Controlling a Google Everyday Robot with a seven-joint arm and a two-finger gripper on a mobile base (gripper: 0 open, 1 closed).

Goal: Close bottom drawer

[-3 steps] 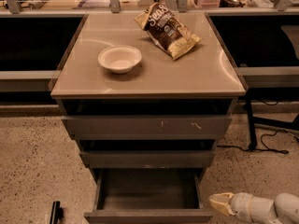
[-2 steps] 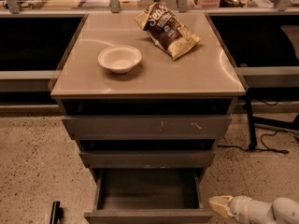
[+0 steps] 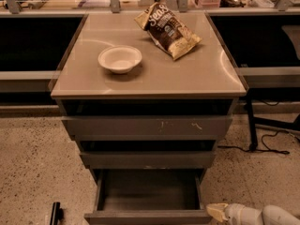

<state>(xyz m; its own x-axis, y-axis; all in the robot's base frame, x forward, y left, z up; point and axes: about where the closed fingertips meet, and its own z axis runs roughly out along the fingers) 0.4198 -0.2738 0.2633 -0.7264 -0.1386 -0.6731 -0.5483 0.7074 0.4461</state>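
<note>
Drawers counted: three, stacked at frame centre. Top drawer (image 3: pixel 147 127) with pale scratch marks; middle drawer (image 3: pixel 147 159) plain. Bottom drawer (image 3: pixel 147 216) at lower centre, pulled well out, dark box exposed. On the surface (image 3: pixel 187 74): one white bowl (image 3: pixel 120 58), one chip bag (image 3: pixel 168 30). One hand (image 3: pixel 217 212) at lower right, just beside the bottom drawer's right front corner; closed.

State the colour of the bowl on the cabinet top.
Off-white bowl, seen in the camera view; the gripper is low right, beside the bottom drawer.
</note>
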